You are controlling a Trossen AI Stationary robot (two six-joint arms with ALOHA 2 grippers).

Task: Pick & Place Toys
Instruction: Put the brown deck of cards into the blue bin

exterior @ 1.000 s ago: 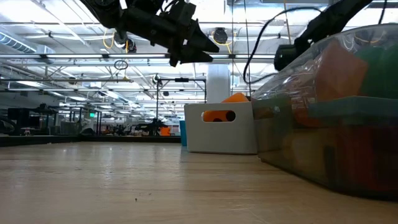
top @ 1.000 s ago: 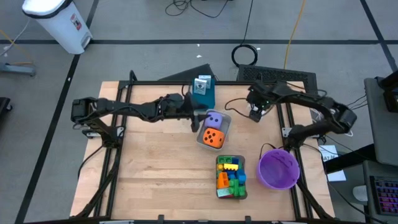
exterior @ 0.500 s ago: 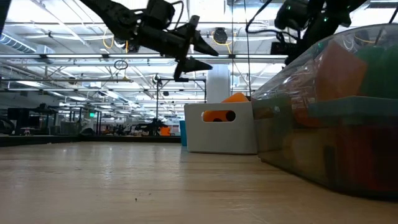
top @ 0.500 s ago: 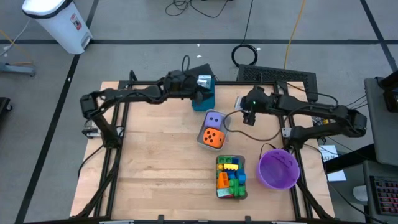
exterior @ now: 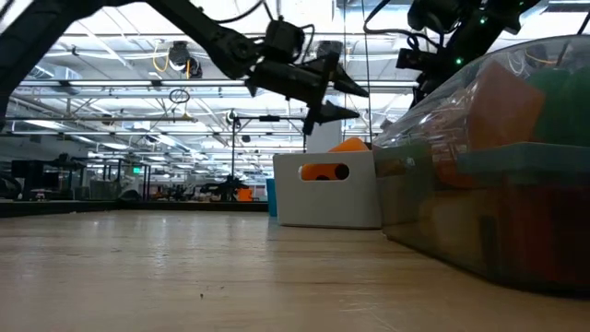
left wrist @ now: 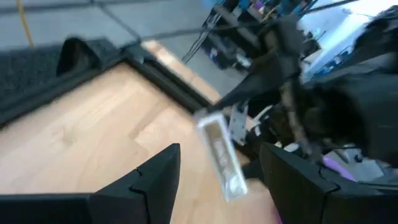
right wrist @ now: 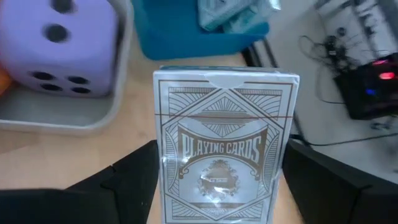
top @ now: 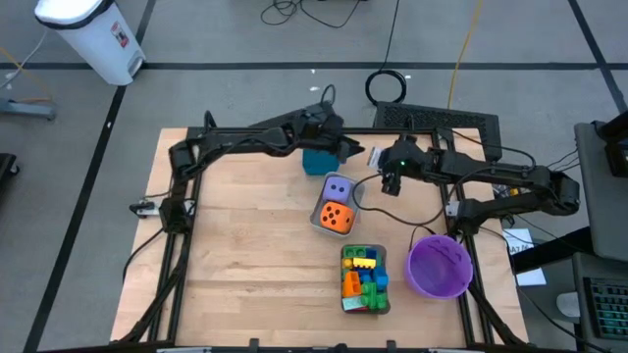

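The toys are all contained. The purple die (top: pixel 338 187) and the orange die (top: pixel 336 217) sit side by side in one grey tray (top: pixel 357 201) near the middle of the table (top: pixel 245 255), the purple one towards the far edge. The building bricks (top: pixel 364 278), in red, blue, green, yellow and orange, fill a second grey tray (top: pixel 382 306) nearer the front edge, with the purple round bowl (top: pixel 439 266) just beside it on the right.

Right gripper (top: pixel 389 174): raised above the table just right of the dice tray. Its wrist view shows a boxed deck of playing cards (right wrist: pixel 225 167) clamped upright between its two fingers (right wrist: pixel 132 179); the purple die and a teal box (right wrist: pixel 199 31) lie beyond the deck.

Left gripper (top: pixel 355 149): raised over the far edge of the table, above the teal box (top: pixel 320 161) and close to the right gripper. Its fingers (left wrist: pixel 158 171) stand apart with nothing between them. The pale box seen beyond them appears to be the card deck in the other gripper, though that view is blurred.
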